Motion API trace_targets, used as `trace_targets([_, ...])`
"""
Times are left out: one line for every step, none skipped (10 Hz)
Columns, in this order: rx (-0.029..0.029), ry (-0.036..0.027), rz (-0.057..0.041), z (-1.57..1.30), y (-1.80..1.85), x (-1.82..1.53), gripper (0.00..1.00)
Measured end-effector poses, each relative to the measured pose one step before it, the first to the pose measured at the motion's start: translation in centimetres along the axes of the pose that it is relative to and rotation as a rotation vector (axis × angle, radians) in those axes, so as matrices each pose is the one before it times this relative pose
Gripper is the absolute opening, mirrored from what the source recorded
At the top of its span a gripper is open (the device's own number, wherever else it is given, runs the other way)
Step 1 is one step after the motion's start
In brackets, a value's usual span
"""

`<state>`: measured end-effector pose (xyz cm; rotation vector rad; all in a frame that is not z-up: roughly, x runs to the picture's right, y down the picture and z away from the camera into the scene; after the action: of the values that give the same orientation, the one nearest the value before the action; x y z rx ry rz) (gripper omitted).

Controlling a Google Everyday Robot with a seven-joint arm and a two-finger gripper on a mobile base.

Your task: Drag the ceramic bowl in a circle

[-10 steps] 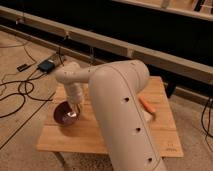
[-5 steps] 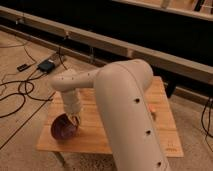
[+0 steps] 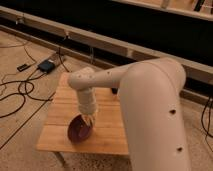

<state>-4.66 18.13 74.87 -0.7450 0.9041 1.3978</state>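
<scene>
The ceramic bowl (image 3: 78,131) is a small, glossy dark maroon bowl held above the front left part of the wooden table (image 3: 62,102). It looks tilted, its near rim close to the table's front edge. My gripper (image 3: 89,119) points down at the bowl's far right rim and holds it. The white arm (image 3: 150,110) fills the right of the view and hides the table's right half.
Black cables (image 3: 20,92) and a small dark box (image 3: 46,65) lie on the floor left of the table. A long low rail (image 3: 100,45) runs behind it. The table's front edge (image 3: 75,149) lies just below the bowl.
The gripper and the bowl have moved to the right and a little toward the table's front edge. The arm now covers more of the table.
</scene>
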Motion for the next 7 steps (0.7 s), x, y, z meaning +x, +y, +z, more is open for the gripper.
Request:
trace_targets([-0.00086,-0.00963,0.04072,-0.446,-1.835,-0.210,0.14])
trace_targets([0.00245,-0.00865,0.04147,-0.299,-1.926,-0.520,0.14])
trace_targets([0.00014,-0.00665,0.02465,-0.199,-1.090,-0.527,0.14])
trace_targets([0.00540,-0.00870,0.03165,-0.021,-1.434,-1.057,0.14])
trace_targets([0.00818,-0.01206,0.02985,-0.005,-1.177,-1.516,0.14])
trace_targets([0.00862,-0.01120,0.01361,-0.035,-0.417,-1.465,0.14])
trace_targets([0.00567,-0.01184,0.00635,-0.054,0.045,-1.399,0.14])
